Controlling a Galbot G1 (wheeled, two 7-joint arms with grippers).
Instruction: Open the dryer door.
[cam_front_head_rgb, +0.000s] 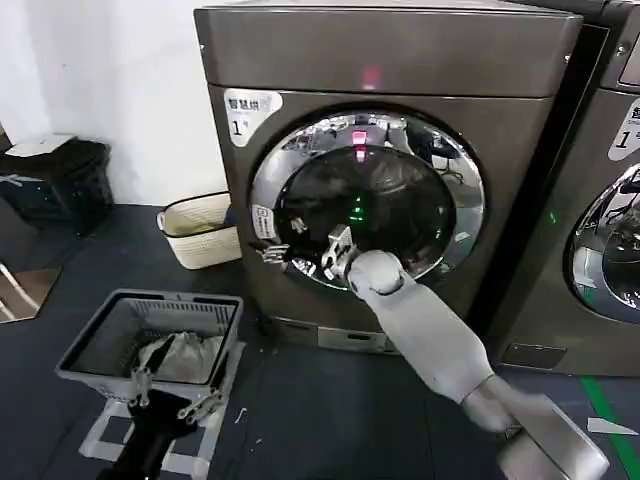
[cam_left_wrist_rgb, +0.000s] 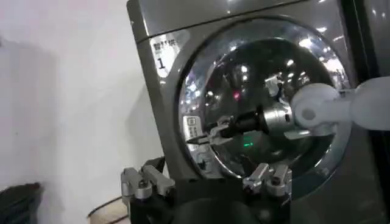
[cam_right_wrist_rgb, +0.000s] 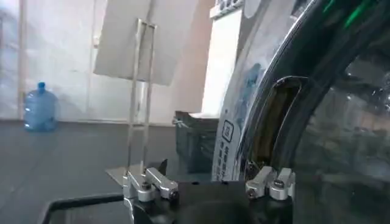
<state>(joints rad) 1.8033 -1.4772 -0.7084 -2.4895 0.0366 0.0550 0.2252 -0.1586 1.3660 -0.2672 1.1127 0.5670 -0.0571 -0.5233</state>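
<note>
**Chrome rim met by the right tool**

Chrome rings the dark glass of the door (cam_front_head_rgb: 368, 200), which sits shut and flush in the front of the grey-bronze dryer (cam_front_head_rgb: 380, 60), under a white "1" sticker (cam_front_head_rgb: 250, 108) at the upper corner. The right tool (cam_front_head_rgb: 285, 250) reaches in from the lower right, its white forearm slanting up across the glass, and its tips lie at the rim's lower left edge beside a small white label (cam_front_head_rgb: 264, 221). In the right wrist view the right tool (cam_left_wrist_rgb: 198, 139) is at the rim with fingers spread apart; they do not pinch the rim. The left tool (cam_front_head_rgb: 170, 395) hangs low over the floor, near a grey basket (cam_front_head_rgb: 95, 345) of laundry, fingers spread apart. A cream basket (cam_front_head_rgb: 195, 215) stands by the dryer's left side.
</note>
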